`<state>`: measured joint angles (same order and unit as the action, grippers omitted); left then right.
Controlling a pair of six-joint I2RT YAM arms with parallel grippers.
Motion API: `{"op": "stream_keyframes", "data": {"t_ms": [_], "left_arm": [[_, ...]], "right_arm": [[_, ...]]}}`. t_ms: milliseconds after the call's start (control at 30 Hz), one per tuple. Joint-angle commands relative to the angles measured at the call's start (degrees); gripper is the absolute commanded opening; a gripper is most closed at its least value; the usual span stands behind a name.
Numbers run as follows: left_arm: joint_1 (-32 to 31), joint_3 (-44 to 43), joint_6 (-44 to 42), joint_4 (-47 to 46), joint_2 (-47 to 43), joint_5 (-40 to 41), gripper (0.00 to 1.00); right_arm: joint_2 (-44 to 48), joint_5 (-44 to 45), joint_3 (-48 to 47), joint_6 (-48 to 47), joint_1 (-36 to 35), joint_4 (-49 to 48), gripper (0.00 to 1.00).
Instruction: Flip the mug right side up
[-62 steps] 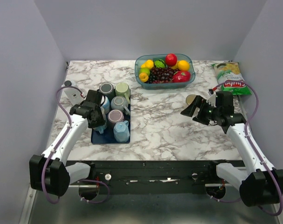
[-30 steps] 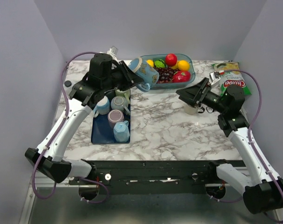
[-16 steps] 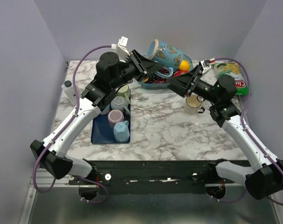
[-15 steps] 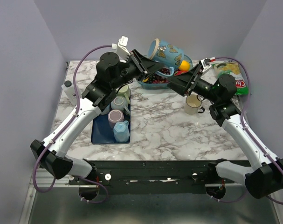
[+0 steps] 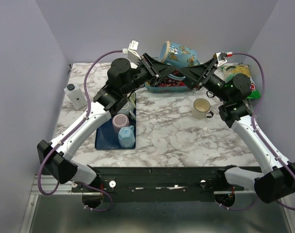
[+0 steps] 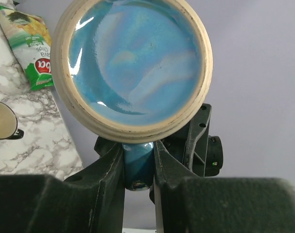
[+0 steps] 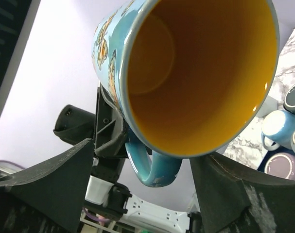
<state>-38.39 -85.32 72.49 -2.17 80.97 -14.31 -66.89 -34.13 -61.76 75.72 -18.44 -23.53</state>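
At the far left a small pale bottle [image 5: 74, 95] stands on the marble-patterned table [image 5: 171, 131]. Just right of it a dark blue tray [image 5: 102, 141] carries several glazed mugs [image 5: 121, 121], partly hidden under the left arm. The left gripper [image 5: 172, 73] is raised high, its fingers [image 6: 113, 170] pinching the handle of the butterfly mug [image 5: 179, 52]. The mug hangs on its side in the air above the fruit bowl [image 5: 157, 87], its glossy blue base and bare pale foot ring facing left and its orange inside facing right. The right gripper [image 5: 185, 74] faces its mouth with fingers [image 7: 45, 179] spread wide to either side; whether they touch the mug cannot be told. Below stands a cream mug [image 5: 201, 108], upright. A crinkly green chip bag [image 6: 26, 48] lies at the far right.
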Motion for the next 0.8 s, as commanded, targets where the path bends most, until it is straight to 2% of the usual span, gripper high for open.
{"op": "stream_keyframes", "data": {"t_ms": [0, 67, 100, 167, 200, 267, 300, 367, 500, 600, 633, 667, 733, 767], "left_arm": [[-0.54, -0.64, 0.11, -10.13, -1.6, 2.09, 0.0], [-0.63, 0.06, 0.46, -10.92, -1.6, 2.0, 0.0], [-0.63, -0.11, 0.63, -10.83, -1.52, 1.83, 0.0], [-0.72, -0.29, 0.81, -11.09, -0.99, 1.13, 0.0], [-0.72, -0.2, 0.9, -11.27, -0.9, 0.77, 0.0], [-0.9, -0.11, 0.64, -11.36, -0.99, 0.6, 0.0], [-0.9, -0.02, 0.55, -11.27, -0.99, 0.42, 0.0], [-0.98, 0.24, -0.06, -11.53, -1.16, -0.02, 0.0], [-1.07, -0.55, -4.45, -11.01, -1.6, -1.95, 0.0], [-1.07, 0.58, -6.12, -10.04, -2.65, -2.13, 0.25], [-1.07, 1.29, -6.57, -10.04, -3.09, -2.22, 0.48], [-1.16, 1.9, -7.01, -9.78, -3.88, -1.87, 0.58], [-1.07, 3.49, -8.06, -8.73, -4.68, -1.6, 0.73], [-1.07, 3.84, -9.89, -6.72, -5.38, -1.25, 0.77]], "right_arm": [[-0.78, 3.54, 0.58, 2.06, -0.46, -5.81, 0.74], [-1.48, 3.28, 0.24, 2.85, -0.55, -6.88, 0.61], [-2.36, 2.67, -0.29, 2.94, -0.55, -6.79, 0.51], [-3.41, 2.05, -1.52, 3.46, -0.55, -6.44, 0.44], [-3.68, 1.79, -1.61, 3.81, -0.46, -7.49, 0.35], [-4.65, 1.7, -1.61, 4.6, -0.55, -8.63, 0.25], [-4.82, 1.78, -1.61, 4.7, -0.55, -8.9, 0.15], [-5.26, 1.61, -1.79, 4.43, -0.55, -9.08, 0.01], [-4.48, 2.92, -1.52, 2.15, -0.55, -7.77, 0.01], [-2.99, 4.07, -2.05, -1.53, -0.55, -4.7, 0.0], [-2.63, 4.24, -2.4, -2.5, -0.55, -3.64, 0.0], [-2.28, 4.51, -2.75, -4.42, -0.46, -2.59, 0.0], [-1.22, 5.12, -3.45, -6.02, -0.55, 0.4, 0.0], [-0.79, 5.39, -3.63, -7.59, -0.55, 1.11, 0.0]]}}
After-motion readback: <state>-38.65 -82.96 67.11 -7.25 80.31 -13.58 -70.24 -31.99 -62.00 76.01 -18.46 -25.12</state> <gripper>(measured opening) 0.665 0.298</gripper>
